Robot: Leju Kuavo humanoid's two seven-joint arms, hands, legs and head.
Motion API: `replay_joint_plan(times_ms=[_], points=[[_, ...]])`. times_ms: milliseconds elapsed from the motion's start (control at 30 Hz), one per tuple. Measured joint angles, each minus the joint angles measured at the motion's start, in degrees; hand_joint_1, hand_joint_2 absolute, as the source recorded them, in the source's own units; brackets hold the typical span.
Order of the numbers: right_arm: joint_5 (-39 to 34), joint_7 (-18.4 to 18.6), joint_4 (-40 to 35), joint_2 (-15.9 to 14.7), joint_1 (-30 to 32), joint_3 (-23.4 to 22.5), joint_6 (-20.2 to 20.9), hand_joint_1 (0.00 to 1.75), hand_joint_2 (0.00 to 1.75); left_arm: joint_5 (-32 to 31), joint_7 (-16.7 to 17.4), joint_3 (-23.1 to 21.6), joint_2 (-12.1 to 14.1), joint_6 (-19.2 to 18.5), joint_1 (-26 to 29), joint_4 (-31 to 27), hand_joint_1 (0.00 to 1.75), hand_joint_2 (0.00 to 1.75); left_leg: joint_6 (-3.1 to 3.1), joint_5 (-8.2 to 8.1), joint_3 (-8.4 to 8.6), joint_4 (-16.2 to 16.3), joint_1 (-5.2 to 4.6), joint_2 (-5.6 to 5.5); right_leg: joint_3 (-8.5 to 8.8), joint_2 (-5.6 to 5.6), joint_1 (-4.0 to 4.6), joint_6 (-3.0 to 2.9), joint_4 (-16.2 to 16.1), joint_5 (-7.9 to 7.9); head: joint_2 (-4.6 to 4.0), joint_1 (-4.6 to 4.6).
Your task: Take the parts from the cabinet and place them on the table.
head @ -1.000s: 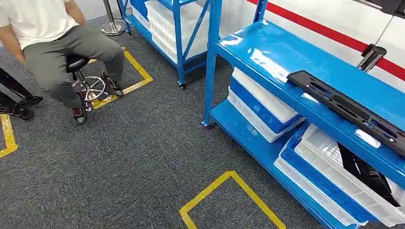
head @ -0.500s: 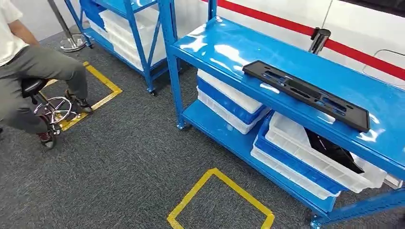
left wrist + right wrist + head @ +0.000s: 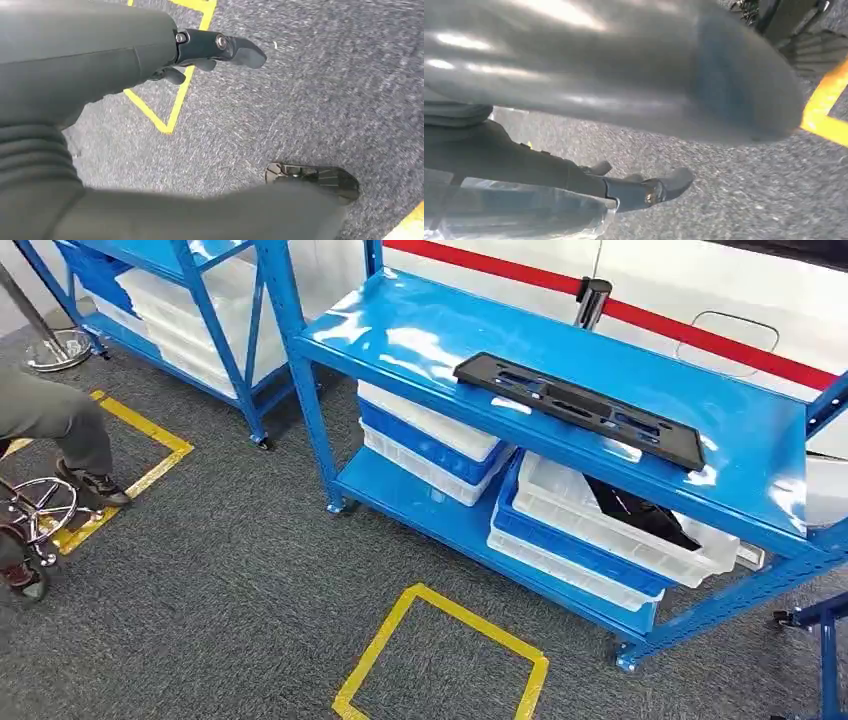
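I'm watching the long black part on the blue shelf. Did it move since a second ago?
No. The long black part lies at the same spot on the blue shelf; the whole picture shifted, so the camera turned, not the part.

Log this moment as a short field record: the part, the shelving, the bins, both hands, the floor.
part: long black part lying flat on the top shelf
cabinet: blue shelf unit, two levels
bins: white and blue bins on the lower shelf; one holds a dark item
left robot hand: holds nothing, hanging above the carpet
right robot hand: holds nothing, above the carpet
floor: grey carpet, yellow tape square
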Motion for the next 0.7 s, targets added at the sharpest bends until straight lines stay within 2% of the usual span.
replay_joint_plan(times_ms=[33, 67, 100, 133, 200, 233, 267, 300, 333, 367, 400, 433, 467, 500, 533, 567, 600, 633, 667, 700], points=[[0.0, 0.1, 0.0, 0.0, -0.1, 0.0, 0.0, 0.00, 0.00, 0.0, 0.0, 0.0, 0.0, 0.0, 0.0, 0.0, 0.00, 1.75, -0.32, -0.17, 0.33, 0.0, -0.05, 0.54, 2.43, -2.09, -0.17, 0.15, -4.4, 1.25, 0.02, 0.17], [-0.1, 0.1, 0.0, 0.0, -0.3, 0.0, 0.0, 0.00, 0.00, 0.0, 0.0, 0.0, 0.0, 0.0, 0.0, 0.0, 0.00, 1.75, -0.81, -0.47, 0.71, 0.0, -0.56, 1.02, 2.17, -4.00, 0.40, -0.48, -4.6, 1.64, 0.00, 0.19], [-0.1, 0.2, -0.1, -0.1, -0.4, 0.0, 0.0, 0.00, 0.00, 0.0, 0.0, 0.0, 0.0, 0.0, 0.0, 0.0, 0.00, 1.75, -1.30, -0.76, 0.94, 0.0, -0.56, 1.50, 2.72, -3.21, 0.93, -1.09, -4.8, 1.89, 0.00, 0.15], [-0.2, 0.3, -0.1, -0.2, -0.3, 0.0, 0.0, 0.00, 0.00, 0.0, 0.0, -0.1, 0.0, 0.0, -0.1, 0.0, 0.00, 1.75, -1.60, -0.84, 1.37, -0.2, -0.60, 2.08, 2.07, -2.50, 0.97, -1.52, -4.8, 1.93, 0.00, -0.04], [-0.2, 0.5, -0.1, -0.3, -0.2, 0.0, 0.0, 0.00, 0.00, 0.0, 0.0, -0.1, 0.0, 0.0, -0.4, 0.0, 0.00, 1.75, -2.24, -1.07, 2.10, -0.6, -0.38, 3.44, 2.22, -1.09, 1.00, -2.30, -5.0, 2.01, 0.00, 0.02], [-0.2, 0.5, -0.1, -0.4, -0.2, 0.0, 0.0, 0.00, 0.00, 0.0, 0.0, -0.1, 0.0, 0.1, -0.5, 0.0, 0.00, 1.75, -2.66, -1.81, 2.02, 0.3, 0.15, 1.36, 2.97, -0.20, -0.61, -2.78, -5.3, 2.30, 0.02, -0.33], [-0.2, 0.5, -0.1, -0.4, -0.3, 0.0, 0.0, 0.00, 0.00, 0.0, 0.0, -0.2, 0.0, 0.1, -0.5, 0.0, 0.00, 1.75, -2.66, -3.40, 1.13, 2.3, 0.13, -1.14, 2.93, 0.23, -0.30, -3.03, -5.2, 2.38, 0.00, -0.50], [-0.2, 0.6, -0.1, -0.4, -0.4, 0.0, 0.1, 0.00, 0.00, 0.0, 0.0, -0.2, 0.0, 0.2, -0.4, 0.0, 0.00, 1.75, -2.56, -5.47, -0.45, 5.7, 0.06, -2.48, 2.88, 0.90, -0.13, -3.18, -5.2, 2.42, 0.02, -0.72], [-0.2, 0.6, -0.1, -0.4, -0.4, 0.0, 0.1, 0.00, 0.00, 0.0, 0.0, -0.4, 0.1, 0.2, -0.2, 0.0, 0.00, 1.75, -2.50, -7.91, -2.83, 10.7, 0.00, -3.54, 2.84, 1.56, 0.09, -4.02, -5.2, 2.51, 0.00, -0.83], [-0.2, 0.6, -0.1, -0.5, -0.4, 0.0, 0.1, 0.00, 0.00, 0.0, 0.0, -0.4, 0.2, 0.2, 0.1, 0.0, 0.00, 1.75, -2.46, -9.27, -4.75, 14.4, -0.02, -4.05, 2.85, 2.42, 0.32, -4.07, -5.2, 2.48, 0.00, -0.85], [-0.2, 0.6, -0.1, -0.5, -0.4, 0.0, 0.1, 0.00, 0.00, 0.0, 0.0, -0.4, 0.2, 0.2, 0.2, 0.0, 0.00, 1.75, -2.43, -9.30, -5.65, 15.8, -0.01, -4.23, 2.89, 3.13, 0.44, -4.07, -5.2, 2.48, 0.02, -0.85], [-0.2, 0.6, -0.1, -0.5, -0.3, 0.0, 0.1, 0.00, 0.00, 0.0, 0.0, -0.5, 0.2, 0.2, 0.2, 0.0, 0.00, 1.75, -2.33, -7.70, -5.61, 14.8, 0.00, -4.34, 2.98, 4.21, 0.50, -4.06, -5.1, 2.47, 0.00, -0.81], [-0.2, 0.7, -0.1, -0.5, -0.3, 0.0, 0.1, 0.00, 0.00, 0.0, 0.0, -0.5, 0.2, 0.2, 0.2, 0.0, 0.00, 1.75, -2.24, -5.33, -4.45, 11.9, 0.02, -4.42, 3.04, 5.04, 0.49, -4.04, -5.1, 2.46, 0.00, -0.85], [-0.1, 0.7, -0.1, -0.5, -0.3, 0.0, 0.1, 0.00, 0.00, 0.0, 0.0, -0.5, 0.2, 0.2, 0.1, 0.0, 0.00, 1.75, -2.15, -2.58, -2.47, 7.4, 0.14, -4.88, 3.15, 5.89, 0.45, -4.02, -5.0, 2.45, 0.00, -0.85], [-0.1, 0.7, -0.1, -0.5, -0.3, 0.0, 0.1, 0.00, 0.00, 0.0, 0.0, -0.5, 0.2, 0.2, 0.1, 0.0, 0.00, 1.75, -2.14, -0.25, -0.31, 2.7, 0.45, -6.76, 3.15, 6.72, 0.44, -3.97, -4.9, 2.44, 0.00, -0.90], [0.0, 0.7, -0.1, -0.5, -0.4, 0.0, 0.1, 0.00, 0.00, 0.0, 0.0, -0.5, 0.2, 0.2, 0.1, 0.0, 0.00, 1.75, -2.19, -1.21, 0.17, 1.4, 0.43, -9.42, 2.90, 7.21, 0.76, -3.71, -4.7, 2.46, 0.00, -0.81], [0.0, 0.7, -0.1, -0.6, -0.4, 0.0, 0.1, 0.00, 0.00, 0.1, 0.0, -0.5, 0.2, 0.2, 0.1, 0.0, 0.00, 1.75, -1.86, -0.86, 0.12, 1.1, 0.22, -8.49, 2.44, 7.92, 1.08, -3.22, -4.6, 2.43, 0.00, -0.74], [0.0, 0.7, -0.1, -0.5, -0.3, 0.0, 0.1, 0.00, 0.00, 0.1, -0.1, -0.4, 0.3, 0.3, 0.1, 0.0, 0.00, 1.75, -1.67, -0.82, 0.11, 1.1, -0.17, -8.06, 2.19, 8.30, 0.83, -2.81, -4.7, 2.66, 0.02, -0.72], [0.0, 0.7, -0.1, -0.6, -0.2, 0.0, 0.1, 0.00, 0.00, 0.2, -0.1, -0.4, 0.3, 0.3, 0.0, 0.0, 0.00, 1.75, -1.20, -0.79, 0.17, 1.0, -0.56, -7.55, 1.58, 8.72, 0.80, -2.33, -5.0, 2.82, 0.02, -0.83], [0.0, 0.7, -0.1, -0.5, 0.0, 0.0, 0.1, 0.00, 0.00, 0.2, -0.1, -0.4, 0.2, 0.4, 0.0, 0.0, 0.00, 1.75, -0.64, -0.49, 0.24, 0.7, -0.56, -6.84, 1.40, 9.41, 0.94, -1.76, -5.1, 2.97, 0.00, -0.90]])
